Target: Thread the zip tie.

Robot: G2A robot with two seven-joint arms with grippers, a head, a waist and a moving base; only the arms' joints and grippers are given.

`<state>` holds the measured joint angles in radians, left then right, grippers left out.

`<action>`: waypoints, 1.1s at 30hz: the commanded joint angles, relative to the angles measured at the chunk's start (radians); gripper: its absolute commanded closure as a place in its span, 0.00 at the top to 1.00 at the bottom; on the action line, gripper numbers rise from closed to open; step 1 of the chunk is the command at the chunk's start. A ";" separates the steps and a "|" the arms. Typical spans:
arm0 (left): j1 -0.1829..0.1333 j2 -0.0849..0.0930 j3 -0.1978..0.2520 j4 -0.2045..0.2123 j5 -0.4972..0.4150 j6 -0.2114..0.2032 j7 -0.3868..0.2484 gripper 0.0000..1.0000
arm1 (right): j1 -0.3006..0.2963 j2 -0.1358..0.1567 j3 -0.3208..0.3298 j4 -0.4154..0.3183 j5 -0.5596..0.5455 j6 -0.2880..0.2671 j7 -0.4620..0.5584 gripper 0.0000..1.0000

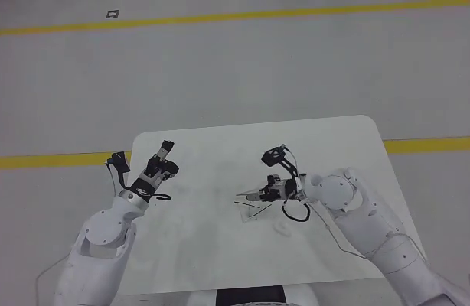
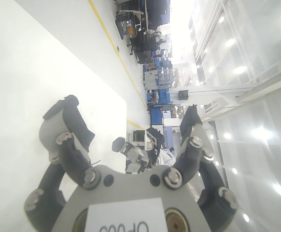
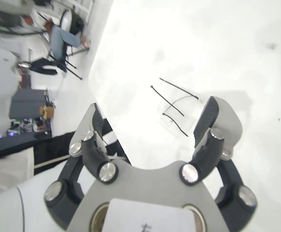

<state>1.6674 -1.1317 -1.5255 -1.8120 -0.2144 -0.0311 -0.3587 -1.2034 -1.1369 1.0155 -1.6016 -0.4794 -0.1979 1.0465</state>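
Note:
Three thin black zip ties (image 3: pixel 170 98) lie flat on the white table (image 1: pixel 220 237), partly over a clear plastic sleeve (image 3: pixel 176 121). In the top view the zip ties (image 1: pixel 248 204) sit near the table's middle. My right gripper (image 3: pixel 155 114) hovers just short of them, open, with nothing between its ribbed pads. That same right gripper (image 1: pixel 259 196) is close beside the ties in the top view. My left gripper (image 2: pixel 130 117) is raised over the table's left part, open and empty, pointing toward the far edge. The left gripper (image 1: pixel 167 148) is well apart from the ties.
A faint looped shadow (image 1: pixel 282 228) lies on the table near the right arm. The table's rounded far corner (image 2: pixel 123 102) is close ahead of the left gripper. Yellow floor lines (image 1: pixel 220 17) run beyond the table.

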 commanded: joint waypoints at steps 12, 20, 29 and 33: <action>0.000 0.000 0.000 0.000 0.000 0.000 0.000 1.00 | 0.107 -0.024 -0.153 0.041 -0.122 -0.073 0.076 1.00; 0.000 0.000 0.000 0.000 0.000 0.000 0.000 1.00 | 0.165 -0.035 -0.225 0.067 -0.156 -0.142 0.131 1.00; 0.000 0.000 0.000 0.000 0.000 0.000 0.000 1.00 | 0.326 -0.078 -0.402 0.172 -0.147 -0.142 0.156 1.00; 0.000 0.000 0.000 0.000 0.000 0.000 0.000 1.00 | 0.326 -0.078 -0.402 0.172 -0.147 -0.142 0.156 1.00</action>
<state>1.6674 -1.1317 -1.5255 -1.8120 -0.2144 -0.0311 -0.3587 -0.8766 -1.2146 0.6132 -1.4288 -0.6272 -0.3400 1.2031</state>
